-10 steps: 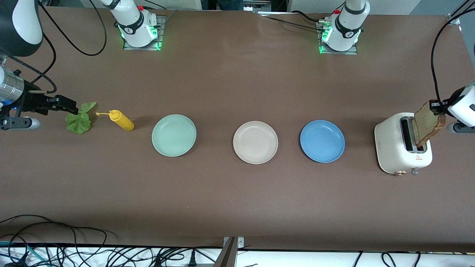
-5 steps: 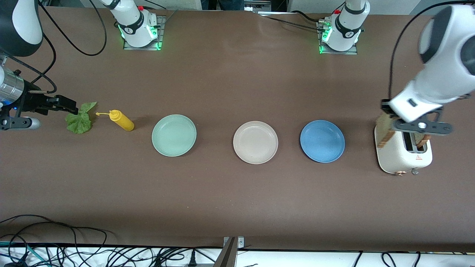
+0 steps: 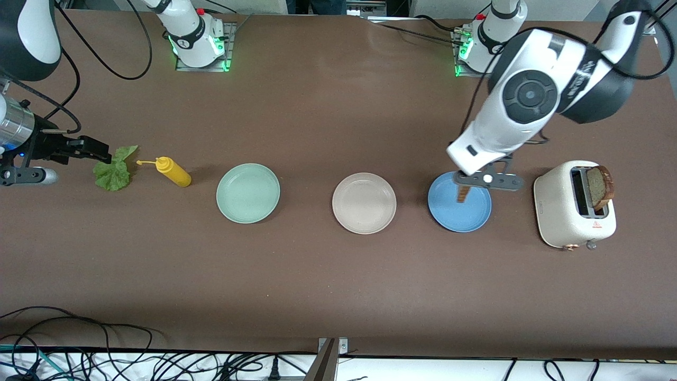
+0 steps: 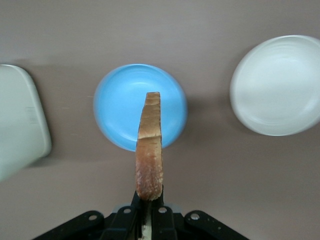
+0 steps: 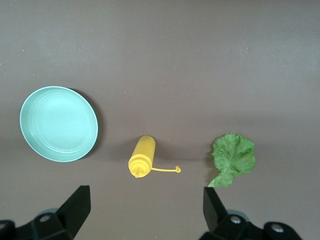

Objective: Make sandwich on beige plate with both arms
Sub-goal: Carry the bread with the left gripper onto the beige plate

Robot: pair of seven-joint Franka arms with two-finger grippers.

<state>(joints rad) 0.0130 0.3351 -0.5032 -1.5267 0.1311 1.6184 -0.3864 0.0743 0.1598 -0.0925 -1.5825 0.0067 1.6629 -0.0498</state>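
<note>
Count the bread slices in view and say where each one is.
2. One bread slice hangs edge-down in the shut left gripper over the blue plate. The other slice stands in the toaster. Its second slot looks empty, though it cannot be seen fully.

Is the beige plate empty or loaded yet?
Empty. The beige plate shows bare; the left gripper holds a bread slice over the blue plate.

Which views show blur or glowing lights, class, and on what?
Left wrist view: the blue plate and toaster have smeared edges, while the held bread slice is sharp. Front view: green lights glow at both arm bases. Right wrist view: the lettuce looks crisp.
</note>
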